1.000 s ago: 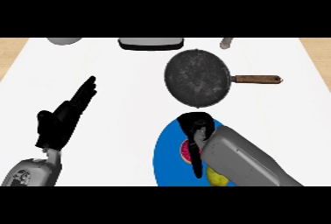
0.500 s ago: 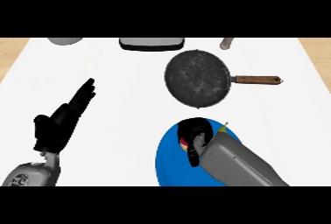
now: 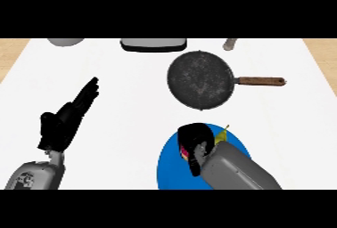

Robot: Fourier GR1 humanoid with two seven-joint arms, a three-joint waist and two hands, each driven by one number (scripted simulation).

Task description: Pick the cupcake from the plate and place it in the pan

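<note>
Black right hand (image 3: 197, 142) curled round pink-and-yellow cupcake (image 3: 187, 154), mostly hidden, over round blue plate (image 3: 170, 169) at 5 o'clock on white desk (image 3: 118, 89). Dark round frying pan (image 3: 201, 80), brown handle, lay at plate's 12 o'clock. Black left hand (image 3: 63, 124) rested at 8 o'clock, fingers straight.

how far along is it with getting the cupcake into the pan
Early. Done: the right hand is down on the blue plate. In hand: its fingers curl round the cupcake, mostly hidden and not visibly lifted. Left: lift it, carry it to the frying pan, which holds nothing, and release. The left hand rests open at the view's left.
</note>
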